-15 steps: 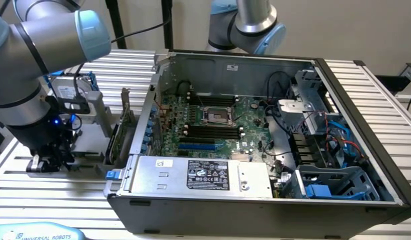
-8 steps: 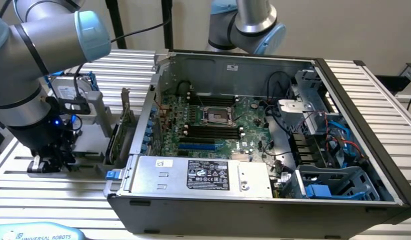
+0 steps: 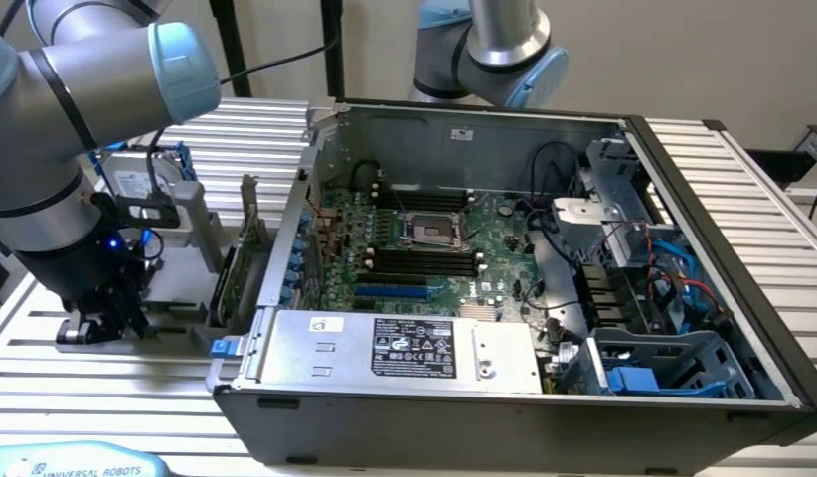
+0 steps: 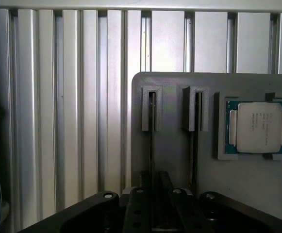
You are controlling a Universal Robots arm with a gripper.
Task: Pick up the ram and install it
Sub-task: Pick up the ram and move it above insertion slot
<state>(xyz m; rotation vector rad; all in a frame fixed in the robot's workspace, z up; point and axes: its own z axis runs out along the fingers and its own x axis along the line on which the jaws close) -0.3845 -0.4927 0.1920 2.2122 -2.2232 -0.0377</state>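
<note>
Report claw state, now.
Claw: mostly closed; it is down at the ram in its holder.

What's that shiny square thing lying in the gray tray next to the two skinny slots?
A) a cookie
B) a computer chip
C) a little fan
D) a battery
B: in the wrist view a square silver processor chip with a green edge lies flat in a pocket of the gray tray.

Exterior view high over computer case (image 3: 515,422); wrist view close above shared gray holder (image 4: 247,187).
</note>
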